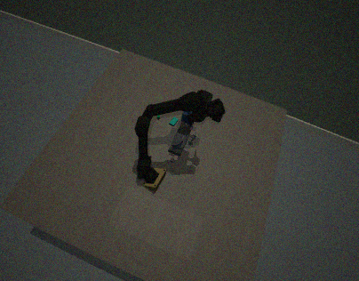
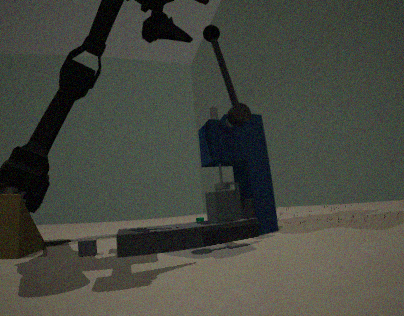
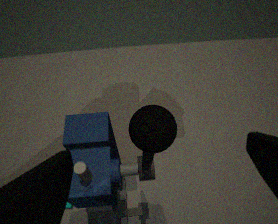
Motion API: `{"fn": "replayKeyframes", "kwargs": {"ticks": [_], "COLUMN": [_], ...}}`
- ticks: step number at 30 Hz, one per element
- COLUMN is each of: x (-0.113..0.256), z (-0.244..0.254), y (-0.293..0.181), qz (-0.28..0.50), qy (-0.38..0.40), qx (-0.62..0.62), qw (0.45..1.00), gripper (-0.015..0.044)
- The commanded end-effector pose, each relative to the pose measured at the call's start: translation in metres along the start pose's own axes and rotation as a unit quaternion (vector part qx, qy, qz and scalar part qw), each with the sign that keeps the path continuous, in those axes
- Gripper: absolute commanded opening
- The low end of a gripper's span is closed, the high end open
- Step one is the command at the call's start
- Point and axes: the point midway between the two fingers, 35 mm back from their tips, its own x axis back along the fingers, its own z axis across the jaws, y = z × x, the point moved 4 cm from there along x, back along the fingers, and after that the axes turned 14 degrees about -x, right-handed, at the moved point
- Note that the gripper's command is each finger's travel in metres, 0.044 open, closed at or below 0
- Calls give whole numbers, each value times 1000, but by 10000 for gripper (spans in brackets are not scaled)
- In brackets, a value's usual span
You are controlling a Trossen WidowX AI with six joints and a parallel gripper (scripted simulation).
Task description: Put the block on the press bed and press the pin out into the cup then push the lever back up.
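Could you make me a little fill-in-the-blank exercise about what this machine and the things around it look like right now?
1. The upright body of the press is coloured ____.
2. The lever ends in a round ____ knob.
3. The grey block sits directly ____ the punch.
4. The robot's jaws, near the knob, are ____, with nothing between them.

Missing words: blue; black; under; open.
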Motion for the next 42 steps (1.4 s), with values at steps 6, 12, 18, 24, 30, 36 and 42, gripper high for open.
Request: {"fn": "replayKeyframes", "kwargs": {"ticks": [6,12,18,24,30,36,42], "x": [-15,-24,-34,-44,-54,-62,-63], "z": [-1,-1,-1,-1,0,1,1], "y": [-1,0,0,0,0,-1,-1], "qz": [3,3,3,2,1,0,0], "qy": [0,-1,-1,0,1,3,3], "qx": [-4,-4,-3,-3,-3,-3,-3], "qw": [1000,1000,1000,1000,1000,1000,1000], "gripper": [440,440,440,440,440,440,309]}}
